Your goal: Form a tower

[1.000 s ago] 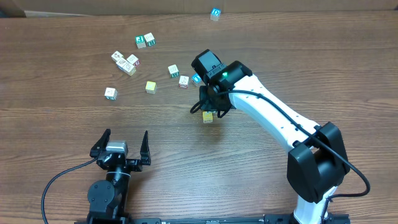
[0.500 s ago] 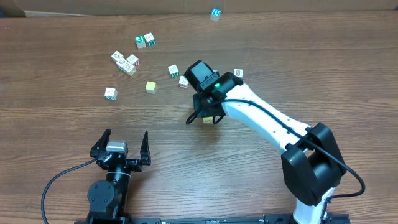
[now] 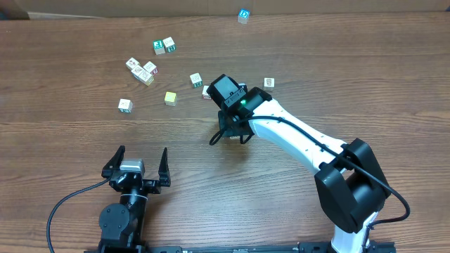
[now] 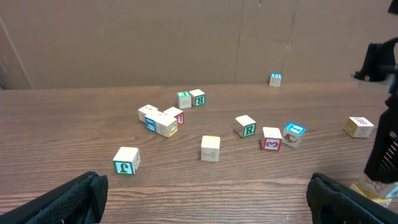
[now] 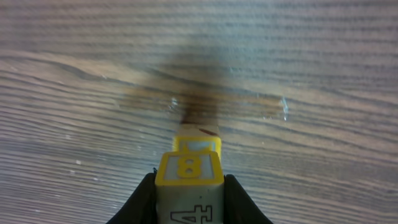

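Note:
My right gripper (image 5: 189,190) is shut on a small wooden cube (image 5: 188,169) with a yellow-framed "8" on its end face and a "4" on its side. Directly past it, a second yellow-framed cube (image 5: 198,145) rests on the table, in line with the held one; I cannot tell whether the two touch. From overhead the right gripper (image 3: 230,132) points down at mid-table and hides both cubes. In the left wrist view a yellowish cube (image 4: 368,189) shows under the black right arm (image 4: 384,146). My left gripper (image 3: 137,166) stands open and empty near the front edge.
Several loose picture cubes lie behind: a pale yellow one (image 3: 170,98), a green-lettered one (image 3: 196,80), one (image 3: 125,105) at the left, a cluster (image 3: 144,70), a pair (image 3: 164,46), one (image 3: 268,83) right of the arm, and a blue one (image 3: 243,15) at the far edge.
The right arm has swung a little left and lower with the cube in its grip. It now covers the blue-topped cube and has uncovered a cube on its right. The left arm is still.

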`<act>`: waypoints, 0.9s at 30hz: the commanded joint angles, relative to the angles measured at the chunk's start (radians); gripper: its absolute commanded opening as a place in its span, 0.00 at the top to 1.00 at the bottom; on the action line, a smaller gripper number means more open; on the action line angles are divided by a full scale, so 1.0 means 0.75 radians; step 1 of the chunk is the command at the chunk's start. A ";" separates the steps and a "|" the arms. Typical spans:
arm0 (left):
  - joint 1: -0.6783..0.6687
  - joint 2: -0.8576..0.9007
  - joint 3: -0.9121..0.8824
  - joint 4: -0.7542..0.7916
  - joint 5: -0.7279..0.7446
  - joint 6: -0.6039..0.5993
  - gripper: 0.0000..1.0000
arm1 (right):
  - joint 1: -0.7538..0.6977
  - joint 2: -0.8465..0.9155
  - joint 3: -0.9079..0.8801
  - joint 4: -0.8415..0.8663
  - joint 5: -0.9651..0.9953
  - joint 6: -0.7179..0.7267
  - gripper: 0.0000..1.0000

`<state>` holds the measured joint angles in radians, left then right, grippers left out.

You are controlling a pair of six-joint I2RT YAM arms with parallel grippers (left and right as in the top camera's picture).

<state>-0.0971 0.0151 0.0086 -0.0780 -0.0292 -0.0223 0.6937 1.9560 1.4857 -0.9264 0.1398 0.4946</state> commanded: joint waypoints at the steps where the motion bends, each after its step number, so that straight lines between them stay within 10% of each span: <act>1: 0.009 -0.014 -0.005 0.003 0.016 0.021 0.00 | -0.002 0.006 -0.008 0.012 0.023 0.009 0.80; 27: 0.009 -0.014 -0.005 0.003 0.016 0.021 0.00 | -0.002 0.072 -0.008 0.057 0.073 0.045 0.80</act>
<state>-0.0971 0.0151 0.0086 -0.0780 -0.0292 -0.0223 0.6937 1.9896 1.4826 -0.8879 0.1719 0.5140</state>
